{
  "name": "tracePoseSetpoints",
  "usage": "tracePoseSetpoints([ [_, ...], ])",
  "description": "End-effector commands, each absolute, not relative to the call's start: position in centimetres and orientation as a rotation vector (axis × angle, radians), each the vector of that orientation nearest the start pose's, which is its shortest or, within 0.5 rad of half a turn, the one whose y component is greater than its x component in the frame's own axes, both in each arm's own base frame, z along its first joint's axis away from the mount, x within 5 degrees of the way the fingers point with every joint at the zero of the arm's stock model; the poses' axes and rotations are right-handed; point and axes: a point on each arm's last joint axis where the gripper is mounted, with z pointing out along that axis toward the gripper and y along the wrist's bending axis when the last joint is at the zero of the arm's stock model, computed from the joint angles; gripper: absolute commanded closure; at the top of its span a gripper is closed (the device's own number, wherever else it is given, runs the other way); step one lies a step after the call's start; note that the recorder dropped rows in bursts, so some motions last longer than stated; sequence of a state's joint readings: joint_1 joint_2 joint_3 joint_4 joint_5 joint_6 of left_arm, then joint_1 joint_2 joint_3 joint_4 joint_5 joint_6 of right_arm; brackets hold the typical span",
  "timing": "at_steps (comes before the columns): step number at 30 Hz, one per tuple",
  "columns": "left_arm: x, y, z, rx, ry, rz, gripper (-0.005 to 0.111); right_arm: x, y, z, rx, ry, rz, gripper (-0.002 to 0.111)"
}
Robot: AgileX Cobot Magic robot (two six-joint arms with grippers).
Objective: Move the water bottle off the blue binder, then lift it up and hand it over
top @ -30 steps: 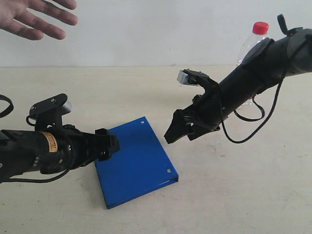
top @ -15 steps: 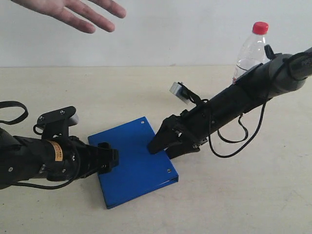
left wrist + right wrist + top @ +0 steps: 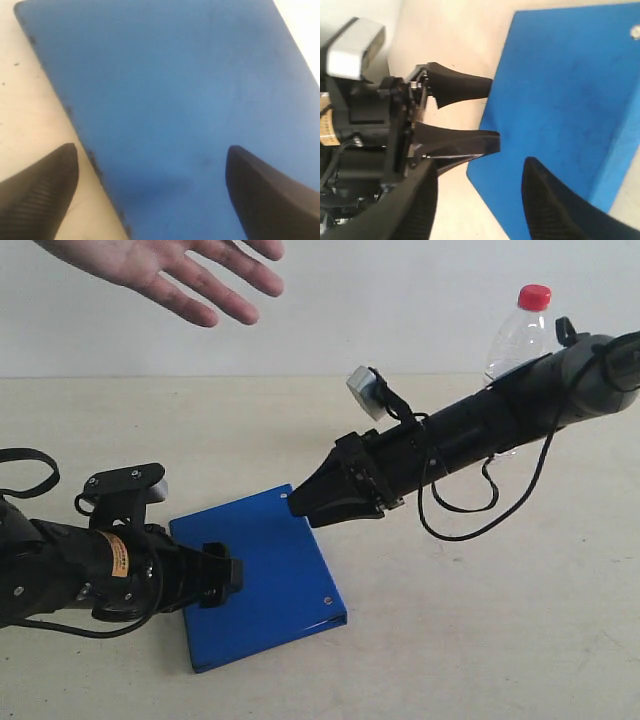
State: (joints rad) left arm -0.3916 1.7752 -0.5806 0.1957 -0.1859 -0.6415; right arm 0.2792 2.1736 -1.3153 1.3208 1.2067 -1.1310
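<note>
The blue binder (image 3: 262,575) lies flat on the table, with nothing on it. The water bottle (image 3: 522,328), clear with a red cap, stands upright at the back right, partly hidden behind my right arm. My left gripper (image 3: 230,574) is open at the binder's left edge; in the left wrist view (image 3: 151,150) one finger is over the table and the other over the binder (image 3: 180,85). My right gripper (image 3: 296,502) hovers open above the binder's far corner. The right wrist view shows it (image 3: 480,167) facing the left gripper (image 3: 494,111) across the binder (image 3: 570,85).
A person's open hand (image 3: 170,268) hangs palm-up above the back left of the table. A white camera block (image 3: 362,390) and loose black cables (image 3: 470,510) ride on my right arm. A beige tabletop (image 3: 480,640) surrounds the binder.
My right gripper has reached left and forward, to above the binder's far corner. The binder has slid slightly left. The hand has moved right. More of the bottle shows.
</note>
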Motion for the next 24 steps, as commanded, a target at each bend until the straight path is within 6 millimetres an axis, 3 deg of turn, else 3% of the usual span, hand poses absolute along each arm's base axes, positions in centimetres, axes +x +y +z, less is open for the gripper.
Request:
tracePoseSetpoints([
  [1,25.9,-10.9,10.3,-0.110,2.559,-0.387,0.032,35.5,18.7,14.6,-0.813,2.427,1.596,0.064],
  [9,25.8,-10.9,10.3,-0.241,2.565,-0.424,0.032,35.3,18.5,14.1,-0.817,2.484,1.578,0.064],
  [16,26.2,-11.2,10.7,-0.269,2.507,-0.483,0.032,36.3,17.7,12.5,-0.673,2.656,1.302,0.064],
  [24,27.0,-12.1,11.7,-0.278,2.365,-0.639,0.032,36.3,17.7,12.0,-0.642,2.673,1.316,0.064],
])
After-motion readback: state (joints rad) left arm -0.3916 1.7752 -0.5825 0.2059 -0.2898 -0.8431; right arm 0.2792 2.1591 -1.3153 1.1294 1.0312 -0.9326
